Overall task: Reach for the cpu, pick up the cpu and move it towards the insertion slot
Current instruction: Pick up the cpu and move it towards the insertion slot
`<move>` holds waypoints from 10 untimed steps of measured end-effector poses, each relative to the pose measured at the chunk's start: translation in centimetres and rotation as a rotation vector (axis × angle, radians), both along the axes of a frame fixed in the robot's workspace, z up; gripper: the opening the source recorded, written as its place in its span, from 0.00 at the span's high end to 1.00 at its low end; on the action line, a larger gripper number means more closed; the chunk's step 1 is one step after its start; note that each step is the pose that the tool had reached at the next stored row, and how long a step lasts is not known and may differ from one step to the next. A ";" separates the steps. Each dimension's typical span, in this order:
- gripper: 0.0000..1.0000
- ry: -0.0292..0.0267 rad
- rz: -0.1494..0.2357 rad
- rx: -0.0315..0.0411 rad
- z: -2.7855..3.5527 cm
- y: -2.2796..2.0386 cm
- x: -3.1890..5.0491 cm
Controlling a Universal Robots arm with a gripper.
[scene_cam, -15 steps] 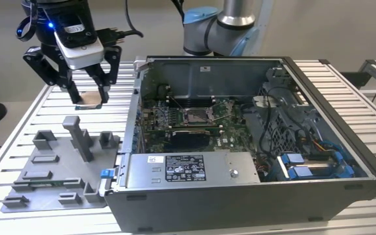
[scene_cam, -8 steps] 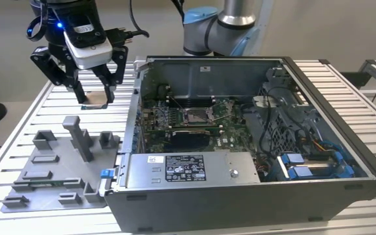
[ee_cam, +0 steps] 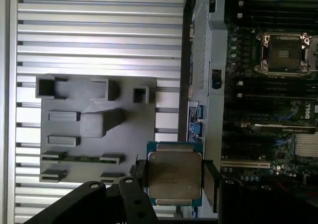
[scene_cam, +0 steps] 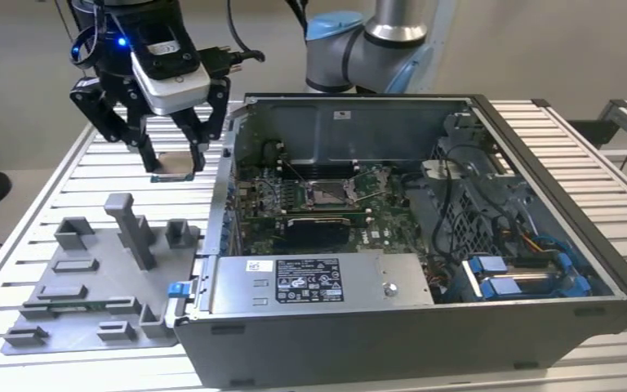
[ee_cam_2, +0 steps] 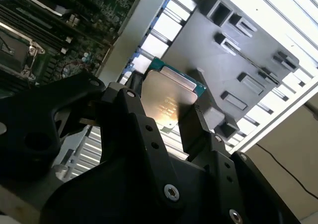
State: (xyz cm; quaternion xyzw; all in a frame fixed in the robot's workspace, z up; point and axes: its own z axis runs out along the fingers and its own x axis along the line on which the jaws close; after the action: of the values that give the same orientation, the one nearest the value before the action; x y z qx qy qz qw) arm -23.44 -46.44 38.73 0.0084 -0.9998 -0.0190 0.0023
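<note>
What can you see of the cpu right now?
The cpu is a small, thin square chip with a pale metal top and a green edge. It is held flat in the gripper, a finger against each of two opposite sides, raised above the slatted table outside the open computer case.

Got the cpu (ee_cam_2: 171, 97) pinched flat between my gripper (ee_cam_2: 166, 117) fingers, hanging above the grey fixture tray (ee_cam_2: 258, 45), with the motherboard (ee_cam_2: 54, 30) off to the side.
</note>
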 end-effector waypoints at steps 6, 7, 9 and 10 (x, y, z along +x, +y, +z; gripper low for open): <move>1.00 0.0000 0.000 0.0000 0.00 0.00 1.59; 1.00 -0.0001 0.000 0.0001 -0.01 0.00 1.85; 1.00 0.0000 0.000 0.0000 0.00 0.00 2.40; 1.00 0.0000 0.000 0.0000 0.00 0.00 2.64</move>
State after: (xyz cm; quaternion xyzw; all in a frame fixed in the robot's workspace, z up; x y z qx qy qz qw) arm -20.80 -46.44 38.73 0.0085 -0.9998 -0.0190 0.0023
